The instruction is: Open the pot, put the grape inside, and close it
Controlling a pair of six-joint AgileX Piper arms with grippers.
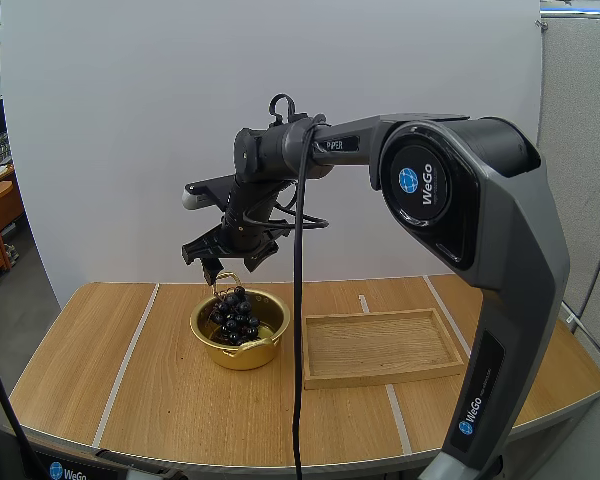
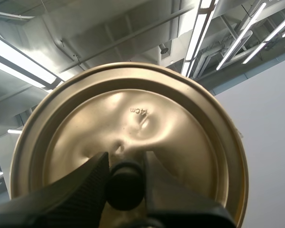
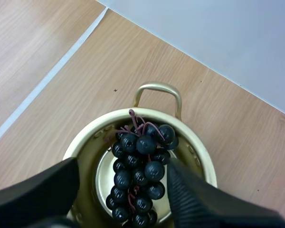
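Right wrist view looks straight down between the right tool's (image 3: 123, 190) widely parted fingers, which hold nothing, onto the bunch of dark purple grapes (image 3: 140, 175). It lies in the round golden metal pot (image 3: 85, 137), long axis toward the far handle. The left tool (image 2: 126, 159) pinches the dented golden metal lid (image 2: 180, 133) by its black knob (image 2: 126, 185). My right arm directly over the pot would block closing (my judgement); a shallow wooden tray (image 1: 380, 345) sits beside it on the table (image 1: 90, 370)

Camera placement
High and right wrist views both look down on the pot (image 1: 242, 357); left wrist faces up, close under the lid (image 2: 133, 118).
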